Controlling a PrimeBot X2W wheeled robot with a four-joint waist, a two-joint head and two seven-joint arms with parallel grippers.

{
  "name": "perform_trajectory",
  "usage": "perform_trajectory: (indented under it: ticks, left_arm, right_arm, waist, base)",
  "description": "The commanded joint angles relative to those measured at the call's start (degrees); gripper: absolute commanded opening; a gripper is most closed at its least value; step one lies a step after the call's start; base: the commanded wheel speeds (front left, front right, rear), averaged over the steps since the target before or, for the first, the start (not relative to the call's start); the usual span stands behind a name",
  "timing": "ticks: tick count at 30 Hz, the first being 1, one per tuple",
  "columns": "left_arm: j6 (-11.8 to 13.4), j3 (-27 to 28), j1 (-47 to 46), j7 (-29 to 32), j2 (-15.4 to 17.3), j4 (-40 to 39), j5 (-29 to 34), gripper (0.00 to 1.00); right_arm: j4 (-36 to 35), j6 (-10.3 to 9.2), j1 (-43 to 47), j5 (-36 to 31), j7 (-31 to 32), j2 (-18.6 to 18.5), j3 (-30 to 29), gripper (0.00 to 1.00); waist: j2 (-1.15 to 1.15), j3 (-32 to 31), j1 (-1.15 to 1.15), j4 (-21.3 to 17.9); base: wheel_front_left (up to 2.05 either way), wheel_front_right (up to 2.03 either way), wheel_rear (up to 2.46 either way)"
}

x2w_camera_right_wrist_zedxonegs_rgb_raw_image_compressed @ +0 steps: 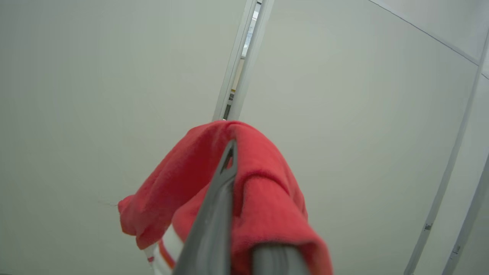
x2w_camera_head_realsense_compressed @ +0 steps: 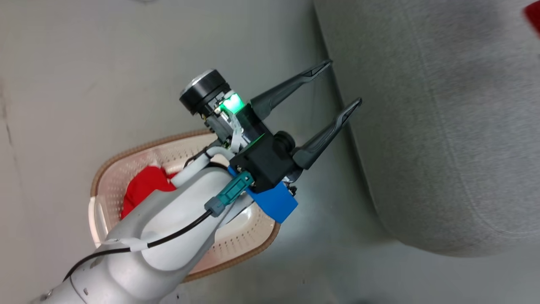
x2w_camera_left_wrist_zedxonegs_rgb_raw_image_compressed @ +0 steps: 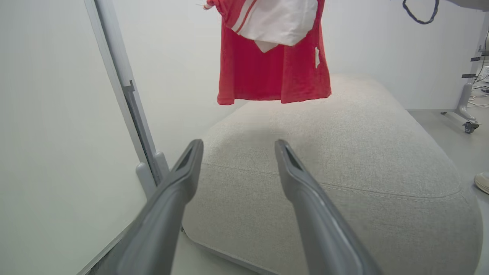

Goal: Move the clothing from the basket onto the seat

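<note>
One red piece of clothing [x2w_camera_head_realsense_compressed: 143, 185] lies in the cream basket [x2w_camera_head_realsense_compressed: 110, 185], partly hidden under my left forearm. My left gripper [x2w_camera_head_realsense_compressed: 342, 82] hovers open and empty above the floor between basket and seat [x2w_camera_head_realsense_compressed: 443, 126], fingers pointing at the seat's edge. In the left wrist view the open left gripper [x2w_camera_left_wrist_zedxonegs_rgb_raw_image_compressed: 238, 143] faces the grey seat [x2w_camera_left_wrist_zedxonegs_rgb_raw_image_compressed: 344, 152], and a second red garment [x2w_camera_left_wrist_zedxonegs_rgb_raw_image_compressed: 271, 72] with white trim hangs above it. My right gripper [x2w_camera_right_wrist_zedxonegs_rgb_raw_image_compressed: 233, 152] is shut on that red garment [x2w_camera_right_wrist_zedxonegs_rgb_raw_image_compressed: 267, 198], which drapes over its fingers. A red scrap [x2w_camera_head_realsense_compressed: 532, 17] shows over the seat's far end.
A white wall panel with a metal post [x2w_camera_left_wrist_zedxonegs_rgb_raw_image_compressed: 126, 95] stands left of the seat. A table leg on a caster [x2w_camera_left_wrist_zedxonegs_rgb_raw_image_compressed: 468, 114] and a shoe [x2w_camera_left_wrist_zedxonegs_rgb_raw_image_compressed: 482, 181] are on the grey floor beyond the seat's right side.
</note>
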Motion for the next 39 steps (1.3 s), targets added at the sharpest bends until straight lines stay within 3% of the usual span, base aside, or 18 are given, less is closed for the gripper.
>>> perform_trajectory:
  ticks: [1, 5, 9, 19, 20, 21, 22, 29, 39]
  left_arm:
    - [-0.03, -0.06, -1.71, -0.16, -0.08, -0.29, 0.48, 1.00]
    - [-0.03, -0.46, -3.43, -0.16, -0.18, -0.45, 0.68, 1.00]
    - [-0.03, -0.44, -4.49, -0.16, 0.17, -0.68, 0.78, 1.00]
    - [-0.03, -0.86, -5.46, -0.16, 0.44, -0.34, 0.67, 1.00]
    - [-0.03, -0.66, -5.38, -0.16, 0.40, -0.35, 0.61, 1.00]
    - [-0.03, -0.41, -5.11, -0.16, 0.40, -0.30, 0.55, 1.00]
    - [-0.03, -0.23, -4.66, -0.16, 0.36, -0.22, 0.52, 1.00]
    - [0.31, 1.87, -0.81, -0.16, -0.83, -0.31, 0.09, 1.00]
    - [1.50, 9.97, 10.13, -0.16, -2.60, -0.43, -1.46, 1.00]
  right_arm:
    - [2.26, 0.01, -1.50, 0.07, -0.16, -1.85, -1.07, 0.00]
    - [9.46, 0.01, -3.38, -0.32, -0.10, -4.80, -3.53, 0.00]
    - [17.31, 0.01, -3.85, -0.38, -0.11, -4.96, -3.03, 0.00]
    - [33.38, 0.01, -5.65, 0.71, -0.10, -0.17, 1.95, 0.00]
    - [34.11, 0.01, -5.49, 0.98, -0.10, -0.03, 2.21, 0.22]
    - [34.94, 0.01, -5.27, 1.49, -0.10, 0.23, 2.43, 0.90]
    - [35.53, 0.01, -4.87, 1.78, -0.10, 0.31, 2.77, 1.00]
    - [32.92, 0.01, 1.79, 2.23, -0.10, 1.75, 2.21, 1.00]
    - [15.24, 0.01, 22.11, -0.56, -0.10, 6.79, 0.01, 1.00]
  waist:
    - [0.00, 4.53, -0.01, 2.03]
    - [0.00, 7.90, -0.01, 3.12]
    - [0.00, 10.55, -0.01, 3.73]
    - [0.00, 12.18, -0.01, 4.57]
    - [0.00, 11.86, -0.01, 4.60]
    - [0.00, 11.33, -0.01, 4.59]
    - [0.00, 10.68, -0.01, 4.55]
    - [0.00, 4.31, -0.01, 3.97]
    - [0.00, -8.08, -0.01, 6.00]
  base:
    - [0.00, 0.00, 0.00]
    - [0.00, 0.00, 0.00]
    - [0.00, 0.00, 0.00]
    - [0.00, 0.00, 0.00]
    - [0.00, 0.00, 0.00]
    - [0.00, 0.00, 0.00]
    - [0.00, 0.00, 0.00]
    - [0.00, 0.00, 0.00]
    - [0.00, 0.00, 0.00]
